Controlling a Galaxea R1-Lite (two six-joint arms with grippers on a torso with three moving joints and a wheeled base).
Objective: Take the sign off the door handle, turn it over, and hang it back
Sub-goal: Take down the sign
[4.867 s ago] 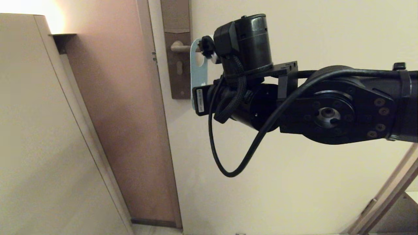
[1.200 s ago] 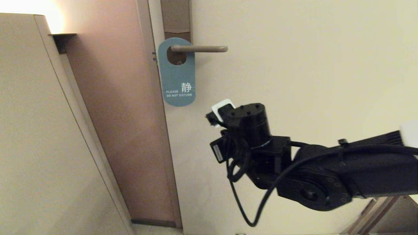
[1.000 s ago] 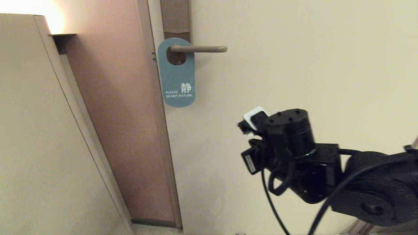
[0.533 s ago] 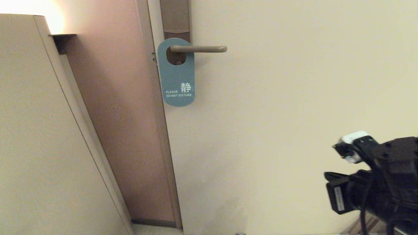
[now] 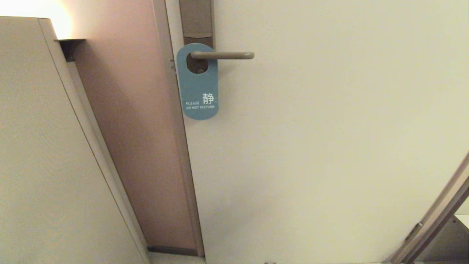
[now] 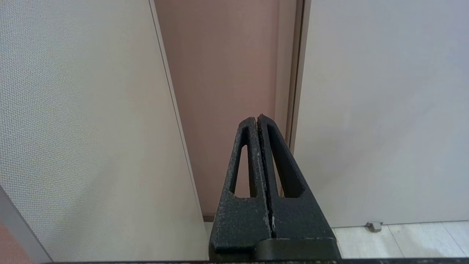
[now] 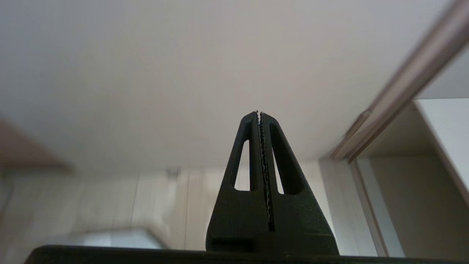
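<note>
**Head view: sign hangs on the handle, both arms clear of it**

Head view gives us the sign [image 5: 198, 82] hanging from the door handle [image 5: 222, 55], its oval hole looped over the lever close to the backplate [image 5: 196, 18], blue-grey face out with the white "Please do not disturb" lettering readable. It hangs straight and flat against the door [image 5: 329, 128]. No arm appears in this view.

Our left gripper [image 6: 258, 119] shows only in its own wrist view, fingers pressed together on nothing, pointed low at the door frame and floor. Our right gripper [image 7: 258, 113] is likewise closed and empty, facing the lower door and floor, well away from the handle.

We judge the task as good as finished: the card is on the lever, nothing is held, and only parking the right arm seems left.
</note>
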